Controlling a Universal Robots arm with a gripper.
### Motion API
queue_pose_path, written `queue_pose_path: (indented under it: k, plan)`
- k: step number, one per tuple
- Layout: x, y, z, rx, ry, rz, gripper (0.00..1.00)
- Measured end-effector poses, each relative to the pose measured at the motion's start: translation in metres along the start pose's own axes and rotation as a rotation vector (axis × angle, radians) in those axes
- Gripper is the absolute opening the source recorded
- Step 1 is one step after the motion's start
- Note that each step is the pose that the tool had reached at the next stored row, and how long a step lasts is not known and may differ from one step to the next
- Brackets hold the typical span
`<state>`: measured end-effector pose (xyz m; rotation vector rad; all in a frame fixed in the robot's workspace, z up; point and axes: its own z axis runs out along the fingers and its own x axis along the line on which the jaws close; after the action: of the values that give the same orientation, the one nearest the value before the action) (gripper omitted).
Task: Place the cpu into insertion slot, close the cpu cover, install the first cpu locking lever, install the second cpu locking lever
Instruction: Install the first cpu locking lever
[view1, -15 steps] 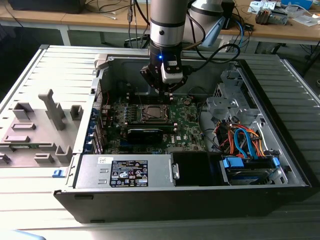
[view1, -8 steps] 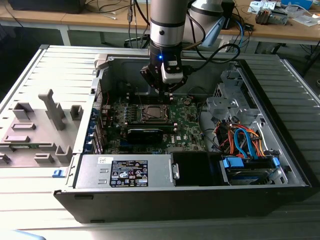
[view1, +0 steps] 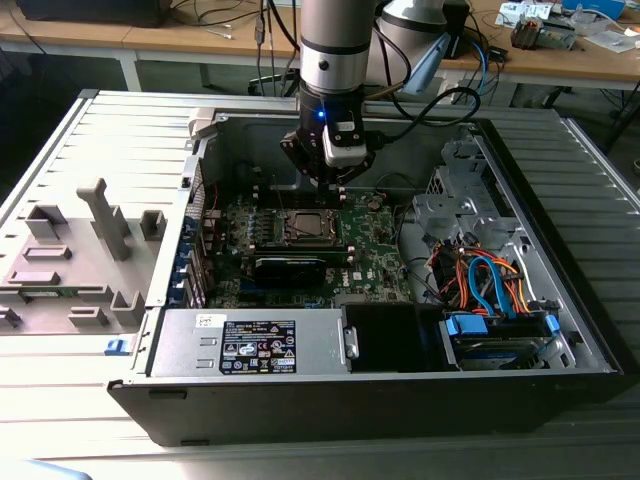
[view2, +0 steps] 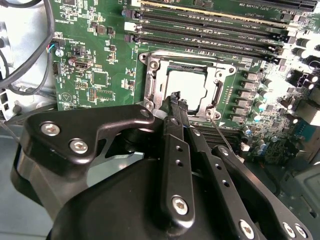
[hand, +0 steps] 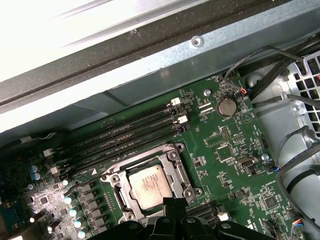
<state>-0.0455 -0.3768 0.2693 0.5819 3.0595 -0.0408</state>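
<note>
While the arm hangs over the open computer case (view1: 560, 330) on the grey bench (view1: 60, 150), we find its tool (view2: 178, 101) poised just above the near edge of the insertion slot (view2: 186, 85), fingers drawn together into a narrow point and clamped on nothing we can make out. That closed, slim shape looks suited to pressing or nudging thin metal rather than carrying a part.

The cpu (hand: 149, 185) already lies flat in the socket, its silver-grey top showing through the square window of the cpu cover (hand: 176, 165), which appears folded down over it; we judge the first two steps done, though whether the cover is fully seated we cannot tell. In the second wrist view a thin wire-like locking lever (view2: 220, 132) runs out from the socket corner beside the fingertips, standing away from the board rather than tucked under its catch, which would explain why the tool sits so close to that corner.

The long memory slots (hand: 125, 132) lie just beyond the socket, on the side away from the tool, and a coin battery (hand: 227, 105) sits farther off on the green motherboard (hand: 235, 180). In the exterior view, bundled cables (view1: 480, 275) lie to the exterior view's right, well apart from the work.
</note>
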Motion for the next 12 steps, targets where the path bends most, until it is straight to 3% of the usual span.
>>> queue_pose_path:
  k: [12]
  plan:
    - [0.0000,0.0000,0.0000,-0.0002,-0.0001,-0.006,0.11]
